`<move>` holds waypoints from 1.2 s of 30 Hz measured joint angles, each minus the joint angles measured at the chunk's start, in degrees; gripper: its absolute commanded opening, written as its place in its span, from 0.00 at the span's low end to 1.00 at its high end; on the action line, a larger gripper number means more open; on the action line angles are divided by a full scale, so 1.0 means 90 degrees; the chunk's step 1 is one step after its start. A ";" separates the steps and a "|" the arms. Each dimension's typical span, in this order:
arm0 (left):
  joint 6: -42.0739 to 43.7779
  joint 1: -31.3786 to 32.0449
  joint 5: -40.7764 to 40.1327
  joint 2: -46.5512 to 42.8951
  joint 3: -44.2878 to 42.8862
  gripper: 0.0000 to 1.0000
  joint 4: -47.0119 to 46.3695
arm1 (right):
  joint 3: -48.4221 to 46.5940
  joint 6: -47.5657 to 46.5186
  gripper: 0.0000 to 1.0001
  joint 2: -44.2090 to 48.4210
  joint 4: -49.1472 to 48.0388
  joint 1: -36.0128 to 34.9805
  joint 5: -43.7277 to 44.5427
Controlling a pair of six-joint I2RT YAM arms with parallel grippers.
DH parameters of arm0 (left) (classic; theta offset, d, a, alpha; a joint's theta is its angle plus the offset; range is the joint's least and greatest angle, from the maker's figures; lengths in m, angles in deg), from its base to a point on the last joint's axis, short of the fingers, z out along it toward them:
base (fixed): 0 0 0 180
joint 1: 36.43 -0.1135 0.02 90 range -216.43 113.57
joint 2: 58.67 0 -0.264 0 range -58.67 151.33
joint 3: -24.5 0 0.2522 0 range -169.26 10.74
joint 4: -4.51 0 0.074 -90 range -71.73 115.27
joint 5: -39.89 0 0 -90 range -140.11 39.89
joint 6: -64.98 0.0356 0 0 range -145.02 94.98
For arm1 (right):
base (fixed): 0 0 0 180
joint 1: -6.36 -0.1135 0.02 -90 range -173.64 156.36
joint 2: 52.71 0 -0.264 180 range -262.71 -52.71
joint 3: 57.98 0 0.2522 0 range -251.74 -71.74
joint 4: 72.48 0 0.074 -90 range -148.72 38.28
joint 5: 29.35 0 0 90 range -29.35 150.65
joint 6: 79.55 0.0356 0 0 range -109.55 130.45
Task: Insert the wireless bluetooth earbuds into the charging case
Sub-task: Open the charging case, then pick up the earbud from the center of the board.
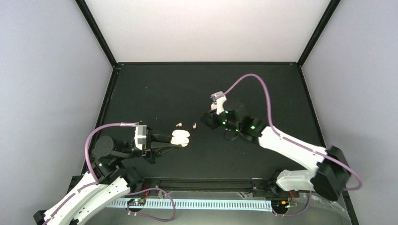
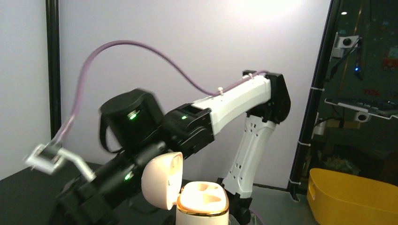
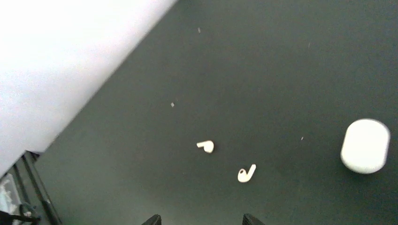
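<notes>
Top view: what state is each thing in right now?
The case: lid open, both sockets empty.
The earbuds: both loose on the table, outside the case.
The left gripper: jaws shut on the case.
The right gripper: jaws open, nothing between them.

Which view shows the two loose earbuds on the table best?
The right wrist view: it looks down on both earbuds, lying apart on the dark table, shapes and stems clear. The top external view shows them only as tiny pale specks near the charging case. The left wrist view does not show them.
</notes>
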 measured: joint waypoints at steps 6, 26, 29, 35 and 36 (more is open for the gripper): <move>0.0182 0.0000 -0.0092 -0.0221 0.0000 0.01 0.0350 | -0.0376 0.0165 0.40 -0.1970 -0.0454 0.0002 -0.0447; 0.0670 0.0000 -0.0253 -0.0495 0.0000 0.02 0.0981 | -0.3529 0.0202 0.37 -0.5649 0.0372 -0.0211 -0.0648; 0.0704 0.0000 -0.0260 -0.0495 0.0000 0.01 0.1044 | -0.3631 0.0202 0.37 -0.5836 0.0559 -0.0214 -0.0590; 0.0731 0.0000 -0.0279 -0.0529 0.0000 0.02 0.1117 | -0.3864 0.0177 0.37 -0.6081 0.0712 -0.0214 -0.0466; 0.0731 0.0000 -0.0282 -0.0546 0.0000 0.02 0.1120 | -0.3881 0.0175 0.37 -0.6093 0.0733 -0.0214 -0.0459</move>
